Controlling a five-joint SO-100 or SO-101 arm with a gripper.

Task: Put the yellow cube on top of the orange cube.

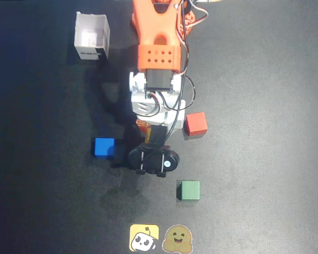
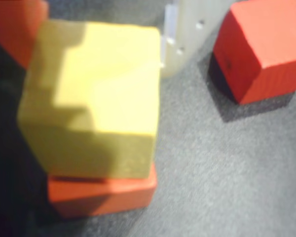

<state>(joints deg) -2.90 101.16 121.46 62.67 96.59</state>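
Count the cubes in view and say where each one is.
5: blue cube left of the arm, red-orange cube right, green cube lower right; wrist view shows yellow cube sitting on orange cube.

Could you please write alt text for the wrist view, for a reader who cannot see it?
A yellow cube fills the left of the close-up, sitting over an orange cube whose lower edge peeks out beneath. A red cube rests apart at upper right on the dark mat.

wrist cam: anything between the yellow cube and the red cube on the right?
Mostly bare dark mat. In the wrist view the yellow cube sits on the orange cube; only a whitish gripper part pokes into the gap near the top, before the red cube.
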